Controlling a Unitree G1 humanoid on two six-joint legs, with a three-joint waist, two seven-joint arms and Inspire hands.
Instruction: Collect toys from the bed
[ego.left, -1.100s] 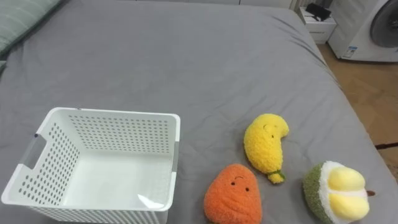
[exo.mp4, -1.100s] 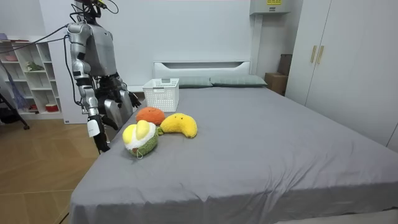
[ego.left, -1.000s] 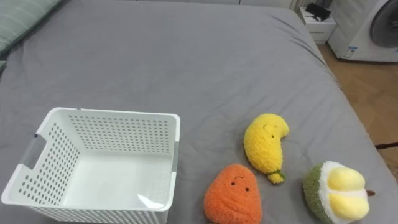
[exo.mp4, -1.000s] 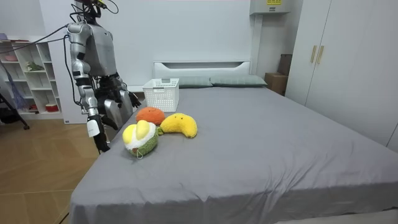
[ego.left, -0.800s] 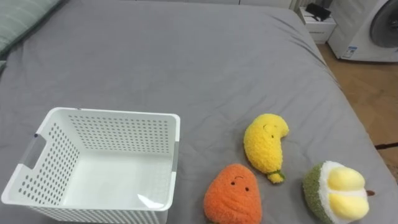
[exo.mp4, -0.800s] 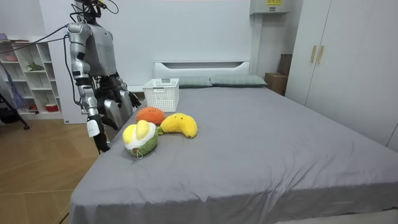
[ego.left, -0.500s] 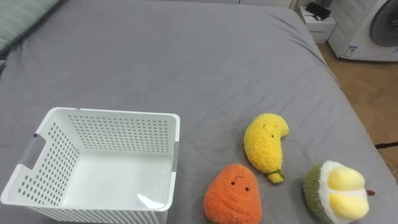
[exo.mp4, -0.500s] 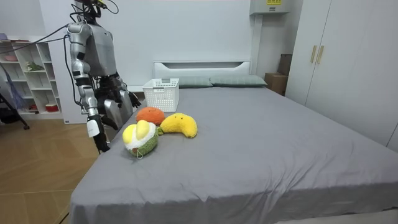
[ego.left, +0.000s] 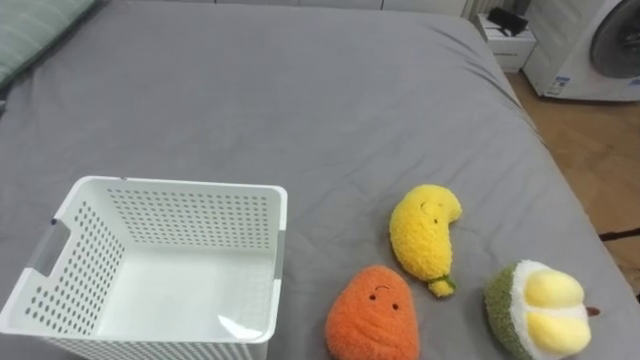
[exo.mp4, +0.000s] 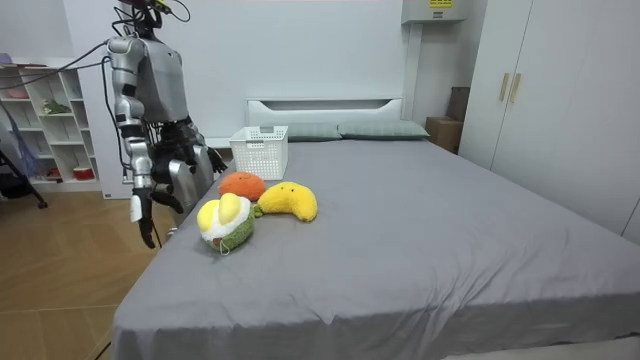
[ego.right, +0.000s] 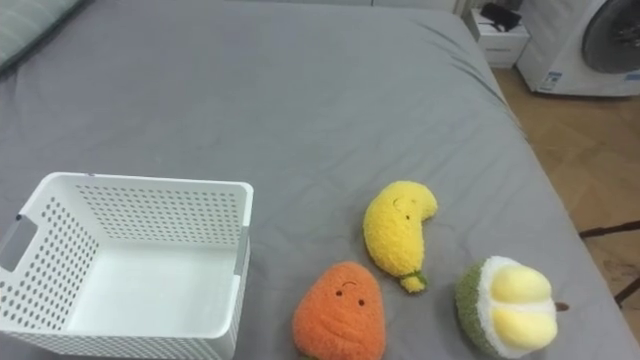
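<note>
Fingers of right hand loose and straight beside the bed, room view; toys by the basket, eye views.

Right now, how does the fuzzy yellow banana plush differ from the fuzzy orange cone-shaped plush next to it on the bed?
The fuzzy yellow banana plush is long and curved; the fuzzy orange cone-shaped plush is squat and tapered. The banana has a green tip; the orange one shows none. Both have small faces and lie on the grey bed, outside the white basket.
</note>
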